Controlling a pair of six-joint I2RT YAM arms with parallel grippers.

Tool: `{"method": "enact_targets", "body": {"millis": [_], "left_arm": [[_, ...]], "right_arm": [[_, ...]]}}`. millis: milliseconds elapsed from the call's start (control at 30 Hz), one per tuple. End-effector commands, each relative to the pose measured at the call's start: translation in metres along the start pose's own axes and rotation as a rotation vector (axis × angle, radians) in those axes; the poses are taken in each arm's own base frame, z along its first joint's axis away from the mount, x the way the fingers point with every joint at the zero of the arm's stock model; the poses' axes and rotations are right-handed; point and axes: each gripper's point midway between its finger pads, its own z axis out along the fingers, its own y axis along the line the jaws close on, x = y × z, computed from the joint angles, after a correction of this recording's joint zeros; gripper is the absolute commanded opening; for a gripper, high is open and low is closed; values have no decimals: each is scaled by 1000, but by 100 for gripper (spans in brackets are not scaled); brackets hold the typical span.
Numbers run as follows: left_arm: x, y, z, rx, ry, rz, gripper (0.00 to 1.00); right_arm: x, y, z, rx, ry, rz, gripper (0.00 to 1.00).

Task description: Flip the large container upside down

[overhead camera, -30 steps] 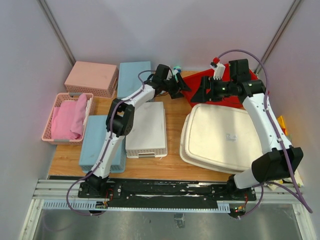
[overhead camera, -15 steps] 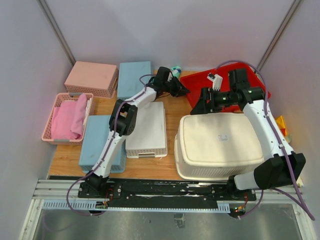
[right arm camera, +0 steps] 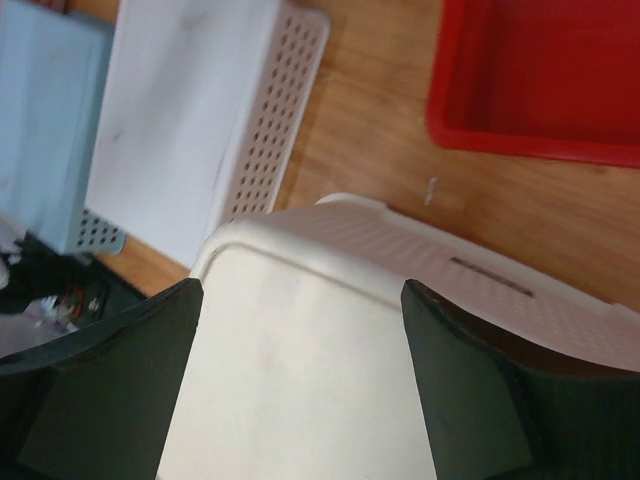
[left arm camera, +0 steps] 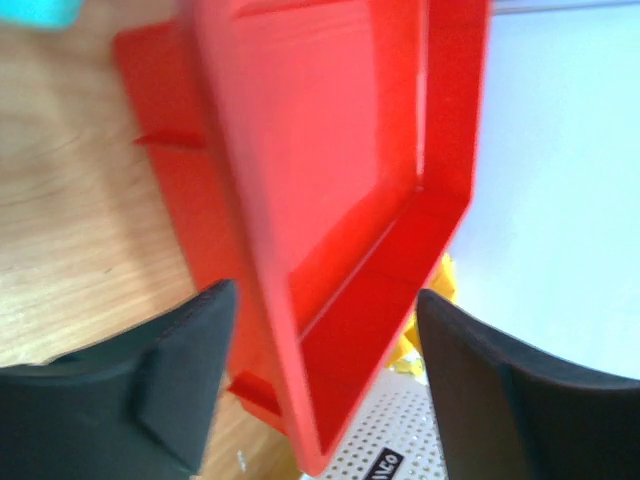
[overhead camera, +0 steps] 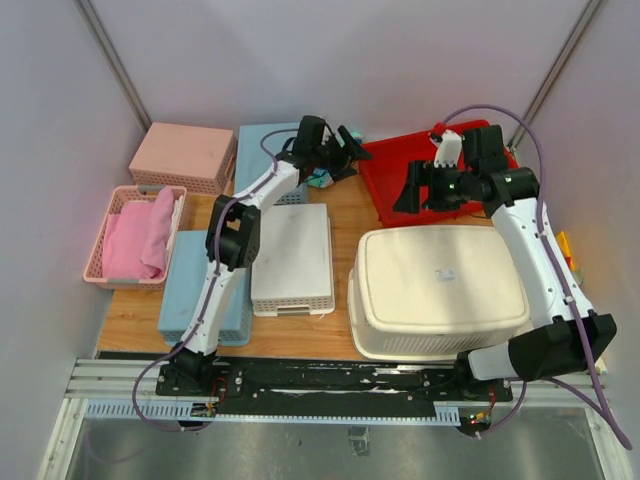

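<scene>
The large container (overhead camera: 440, 290) lies base-up on the near right of the table (overhead camera: 345, 215). Its smooth bottom and small sticker face the ceiling, and its rim appears to sit flat on the wood. By that reading the turn itself is done, and what remains is a clean exit. The right arm would do best to rise straight up and away from the far rim before swinging anywhere, so that no finger catches the perforated wall and drags the basket toward the white basket (overhead camera: 292, 258) on its left. The gap between the two is narrow, so a sideways nudge would close it. A glance along the near edge to confirm that no corner rides up would be sensible.

The right gripper (overhead camera: 418, 195) hovers above the container's far edge with the red tray (overhead camera: 385, 185) just beyond. Its jaws are spread wide and hold nothing; the wrist view shows the cream base between the fingers but clear of them. The right arm reaches forward from its base along the right side of the table, with the elbow bent outward.

The left gripper (left arm camera: 325, 335) is extended to the far centre, beside the tray's left wall. Its jaws are likewise parted and empty.
</scene>
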Motion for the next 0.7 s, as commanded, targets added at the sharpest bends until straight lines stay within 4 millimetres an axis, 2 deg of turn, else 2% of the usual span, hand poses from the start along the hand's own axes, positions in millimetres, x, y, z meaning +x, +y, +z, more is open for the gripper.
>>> {"method": "enact_targets", "body": {"millis": [0,167,267,333,400,500,533,667], "left_arm": [[-36,-108,-66,155,-127,216,84],[-37,-137,-112,120,-163,325,93],[-32,-145,-150,71,-201,380,94],[-27,-148,-180,51,-236,416,95],[-19,-145,-208,28,-272,437,95],[-4,-143,-253,13,-322,465,95],[3,-131,-259,-11,-320,465,95],[21,-113,-291,-53,-345,479,95]], "right_arm": [[-48,-57,0,341,-154,37,83],[-83,-71,33,357,-163,43,82],[-97,-87,58,426,-113,2,82],[-102,-100,82,455,-67,-11,82],[-108,-108,101,477,-47,-19,82],[-104,-119,133,488,4,-29,81],[-101,-122,143,486,21,-31,81],[-90,-118,173,466,78,-64,78]]}}
